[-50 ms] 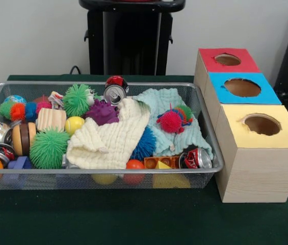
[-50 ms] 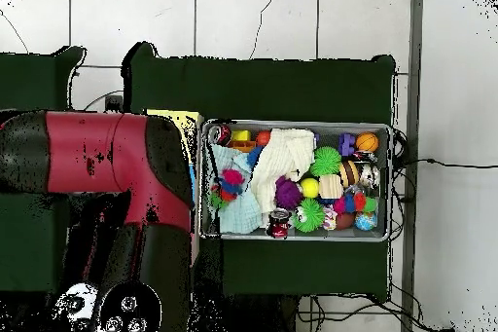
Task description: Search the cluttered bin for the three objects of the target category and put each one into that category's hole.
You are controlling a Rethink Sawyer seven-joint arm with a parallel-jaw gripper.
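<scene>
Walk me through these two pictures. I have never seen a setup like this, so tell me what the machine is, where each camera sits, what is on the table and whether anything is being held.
The machine is a robot arm, red and black, with one end effector for grasping. It shows mostly in the overhead picture, folded back at the left over the boxes; its end effector is not visible in either picture, but a colourful spotted cloth it seems to hold shows at the right edge of the front picture.

One picture is taken from across the table, looking at the robot's side. The other looks straight down from above.

On the green table stands a wire bin full of clutter: spiky rubber balls, smooth balls, crushed drink cans, wooden toys, a cream cloth and a pale blue cloth. Beside it sit three wooden boxes, each with a round hole: a red-topped box, a blue-topped box and a yellow-topped box. The holes look empty.
</scene>
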